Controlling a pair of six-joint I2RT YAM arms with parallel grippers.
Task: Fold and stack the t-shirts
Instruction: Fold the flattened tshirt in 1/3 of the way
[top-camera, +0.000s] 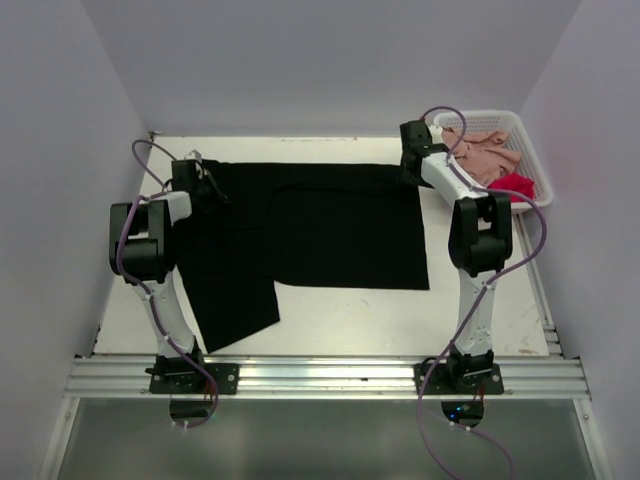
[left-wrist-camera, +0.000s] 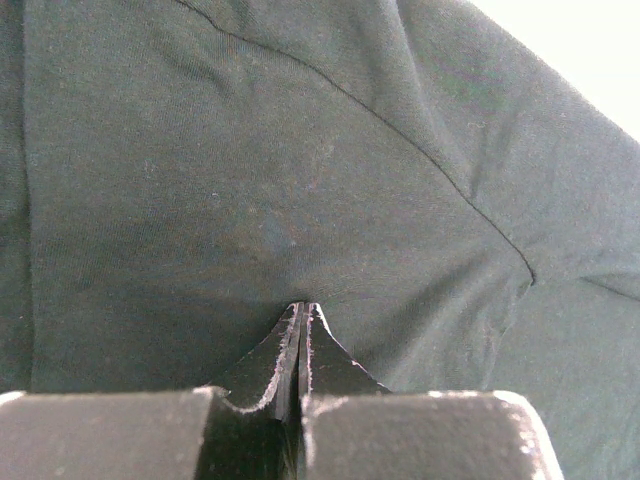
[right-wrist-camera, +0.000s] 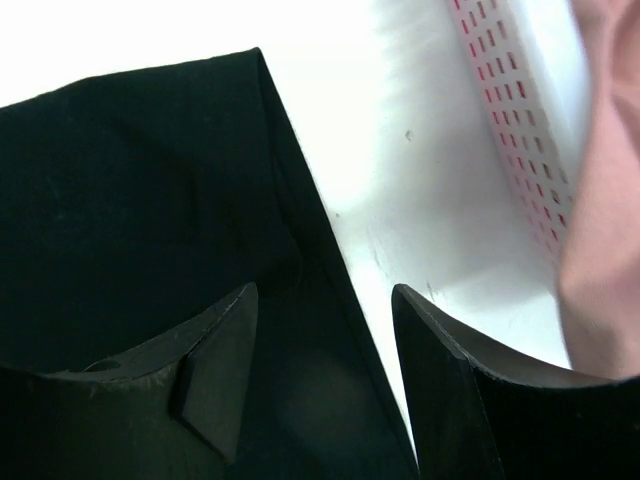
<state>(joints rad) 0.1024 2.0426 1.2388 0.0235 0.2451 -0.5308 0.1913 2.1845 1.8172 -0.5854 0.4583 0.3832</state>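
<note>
A large black t-shirt (top-camera: 320, 225) lies spread flat on the white table, with one part hanging toward the near left. My left gripper (top-camera: 205, 185) is at the shirt's far left part. In the left wrist view it (left-wrist-camera: 303, 308) is shut, its tips pinched into the black cloth (left-wrist-camera: 300, 150). My right gripper (top-camera: 412, 165) is at the shirt's far right corner. In the right wrist view it (right-wrist-camera: 323, 287) is open and straddles the shirt's edge (right-wrist-camera: 150, 200). A dusty pink shirt (top-camera: 485, 155) and a red shirt (top-camera: 515, 185) lie in the basket.
A white lattice basket (top-camera: 485, 116) stands at the far right corner of the table and shows in the right wrist view (right-wrist-camera: 510, 100), close to the right fingers. White walls enclose the table (top-camera: 330, 320) at the back and on both sides.
</note>
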